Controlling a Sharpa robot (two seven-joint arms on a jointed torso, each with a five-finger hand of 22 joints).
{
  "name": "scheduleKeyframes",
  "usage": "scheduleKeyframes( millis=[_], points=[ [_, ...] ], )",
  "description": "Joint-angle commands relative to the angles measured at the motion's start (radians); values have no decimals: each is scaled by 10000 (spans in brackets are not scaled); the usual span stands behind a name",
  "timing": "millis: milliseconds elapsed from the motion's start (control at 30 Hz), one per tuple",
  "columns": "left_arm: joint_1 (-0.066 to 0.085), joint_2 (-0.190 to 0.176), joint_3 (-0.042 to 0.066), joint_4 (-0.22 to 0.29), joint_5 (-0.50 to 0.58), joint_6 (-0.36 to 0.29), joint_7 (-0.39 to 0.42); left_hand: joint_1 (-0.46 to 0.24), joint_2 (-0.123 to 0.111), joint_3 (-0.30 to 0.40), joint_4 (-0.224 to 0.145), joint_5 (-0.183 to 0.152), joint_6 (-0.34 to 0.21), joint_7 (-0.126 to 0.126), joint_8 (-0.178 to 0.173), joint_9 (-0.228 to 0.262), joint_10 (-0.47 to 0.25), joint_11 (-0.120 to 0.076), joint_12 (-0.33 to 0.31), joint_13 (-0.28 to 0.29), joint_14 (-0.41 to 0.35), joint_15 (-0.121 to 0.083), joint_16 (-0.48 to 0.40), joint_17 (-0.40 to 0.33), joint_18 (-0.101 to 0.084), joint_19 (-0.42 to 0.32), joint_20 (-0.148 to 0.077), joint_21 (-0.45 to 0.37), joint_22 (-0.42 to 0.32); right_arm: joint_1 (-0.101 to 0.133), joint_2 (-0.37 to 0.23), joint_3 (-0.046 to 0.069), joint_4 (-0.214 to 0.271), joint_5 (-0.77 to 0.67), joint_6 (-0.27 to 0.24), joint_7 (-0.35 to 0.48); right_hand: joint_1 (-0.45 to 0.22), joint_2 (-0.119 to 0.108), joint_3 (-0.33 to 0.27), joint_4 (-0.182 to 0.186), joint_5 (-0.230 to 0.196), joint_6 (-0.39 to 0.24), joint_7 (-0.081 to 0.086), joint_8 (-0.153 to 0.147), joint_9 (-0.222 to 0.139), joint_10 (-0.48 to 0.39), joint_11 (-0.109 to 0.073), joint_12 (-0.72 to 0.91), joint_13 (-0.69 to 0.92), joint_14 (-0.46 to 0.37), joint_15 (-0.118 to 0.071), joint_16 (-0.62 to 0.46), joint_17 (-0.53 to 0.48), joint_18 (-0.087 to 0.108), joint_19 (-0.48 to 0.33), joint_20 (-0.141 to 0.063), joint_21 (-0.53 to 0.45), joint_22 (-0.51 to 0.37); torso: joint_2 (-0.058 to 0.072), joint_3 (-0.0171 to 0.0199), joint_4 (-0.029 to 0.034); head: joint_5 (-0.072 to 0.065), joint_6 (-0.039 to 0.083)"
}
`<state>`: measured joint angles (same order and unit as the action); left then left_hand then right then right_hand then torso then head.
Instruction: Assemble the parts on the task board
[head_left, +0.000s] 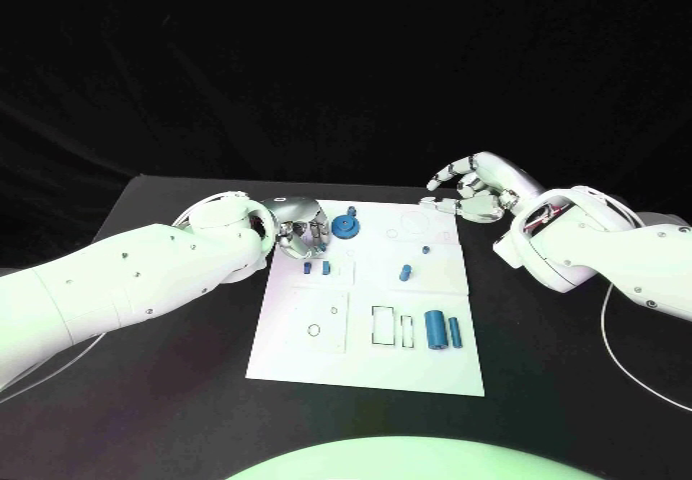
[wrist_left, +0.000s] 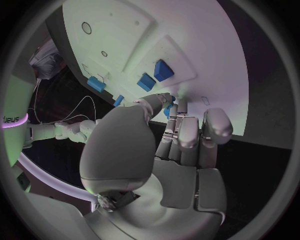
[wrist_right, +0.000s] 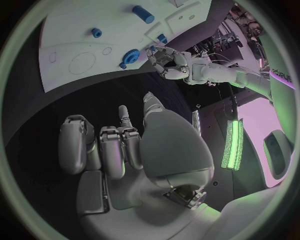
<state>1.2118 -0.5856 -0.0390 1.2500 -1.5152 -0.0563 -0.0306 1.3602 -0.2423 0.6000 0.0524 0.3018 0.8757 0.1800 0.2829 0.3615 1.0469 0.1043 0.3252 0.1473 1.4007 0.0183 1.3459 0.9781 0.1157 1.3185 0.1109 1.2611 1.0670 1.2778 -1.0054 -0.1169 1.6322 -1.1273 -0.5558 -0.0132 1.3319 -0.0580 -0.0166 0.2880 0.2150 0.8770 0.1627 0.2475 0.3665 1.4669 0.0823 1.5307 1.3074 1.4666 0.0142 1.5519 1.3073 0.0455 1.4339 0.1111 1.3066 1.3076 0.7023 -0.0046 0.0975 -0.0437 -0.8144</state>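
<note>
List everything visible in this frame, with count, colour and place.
task board: one, white, middle of the black table.
gear-shaped part: one, blue, far end of the board, beside the left robot hand.
small parts near the left robot hand: two, blue, side by side on the board's left half.
small pegs: two, blue, around the board's middle, standing apart.
cylinders: two, blue, lying side by side near the board's right edge.
table: one, black, under the board.
left robot hand: one, silver, at the board's far left edge; whether it holds anything is unclear.
right robot hand: one, silver, off the board's far right corner, fingers curled, nothing in them.
</note>
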Motion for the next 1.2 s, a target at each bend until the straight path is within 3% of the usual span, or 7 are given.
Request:
scheduleKeyframes(
  millis=[33, 400, 567, 667, 733, 1033, 1200],
  points=[
    [5, 9, 7, 12, -14, 63, -124, -89, -93, -71, 37, -7, -145, 9, -123, -47, -105, 64, -104, -26, -26, 101, -30, -50, -56, -68, 71, -77, -62, -6, 2, 1, 3, -51, 72, 10, -63, 52, -68, 12, 37, -18, -37, 30, 13, 575, -49, -63, 2156, 859, -94, -46, 1843, 195, -51, -17, -34, 699, 2, -5, 4, -9, -12],
    [4, -42, 7, 30, 26, -81, -152, -132, -135, -93, 67, 27, -403, -12, -309, -121, -243, 74, -193, -37, -105, 123, -44, -183, -19, -149, 84, -164, -185, -6, 7, 1, -30, -51, 97, -20, -62, 45, -103, 12, 36, -46, -40, 56, 11, 237, -51, -404, 1810, 764, -101, -176, 1461, 281, -245, -24, -422, 432, -2, -6, 1, -69, 30],
    [3, -126, 9, 81, 50, -261, -82, -162, -153, -114, 85, 25, -432, 1, -331, -129, -295, 90, -217, -40, -142, 130, -68, -259, -6, -188, 82, -211, -252, -6, 11, 1, -73, -51, 197, -91, 54, 99, -188, 12, 15, -165, -105, 304, 53, -1697, -125, -2780, -444, 537, -181, -582, 608, 499, -732, -94, -1587, -335, -1, -6, -2, -64, 30],
    [2, -254, 16, 181, 290, -521, 104, -215, -191, -166, 122, 27, -547, 16, -401, -156, -429, 106, -267, -50, -205, 145, -105, -378, 12, -250, 88, -284, -351, -6, 26, 1, -168, -157, 523, -263, 484, 153, -119, -7, -42, -300, -126, 457, 54, -4252, -163, -7143, -4317, 291, -234, -1146, -335, 703, -1171, -146, -2867, -1174, 0, -11, -13, -79, 38],
    [2, -374, 43, 269, 683, -748, 316, -299, -212, -253, 196, 24, -627, 33, -446, -172, -623, 134, -338, -70, -339, 167, -218, -662, 66, -410, 104, -481, -629, -6, 50, 0, -266, -370, 869, -405, 1265, 143, 264, -61, -77, -314, -91, 454, 14, -4708, -132, -8643, -5446, 162, -224, -1499, -875, 795, -1376, -155, -3499, -1582, -4, -8, -19, -92, 43],
    [15, -1230, 278, 692, 5463, -1589, 2123, -585, 49, -662, 721, 168, -460, 112, -394, -154, -798, 217, -155, 11, -1153, 261, -837, -2185, 317, -1190, 203, -1505, -1961, -167, 266, -1, -575, -3277, 2335, -938, 2096, -789, 2134, 4, -477, 634, -110, 64, -412, -3793, -11, -12663, -9563, 360, -126, -1378, -472, 684, -995, -83, -3197, -1188, -3, 8, 8, -382, 239],
    [24, -1621, 315, 926, 8847, -1518, 2713, -158, 163, -533, 602, 160, -339, 324, -354, -158, -1414, 430, -223, -64, -3158, 448, -2378, -4437, 680, -2959, 359, -3622, -4253, -254, 424, -4, -636, -4803, 2830, -1367, 1983, -1052, 2601, -15, -444, 803, -158, -35, -483, -3647, -17, -13101, -10140, 403, -91, -1306, -342, 638, -867, -117, -2924, -938, 8, 3, 4, -420, 282]
  ],
)
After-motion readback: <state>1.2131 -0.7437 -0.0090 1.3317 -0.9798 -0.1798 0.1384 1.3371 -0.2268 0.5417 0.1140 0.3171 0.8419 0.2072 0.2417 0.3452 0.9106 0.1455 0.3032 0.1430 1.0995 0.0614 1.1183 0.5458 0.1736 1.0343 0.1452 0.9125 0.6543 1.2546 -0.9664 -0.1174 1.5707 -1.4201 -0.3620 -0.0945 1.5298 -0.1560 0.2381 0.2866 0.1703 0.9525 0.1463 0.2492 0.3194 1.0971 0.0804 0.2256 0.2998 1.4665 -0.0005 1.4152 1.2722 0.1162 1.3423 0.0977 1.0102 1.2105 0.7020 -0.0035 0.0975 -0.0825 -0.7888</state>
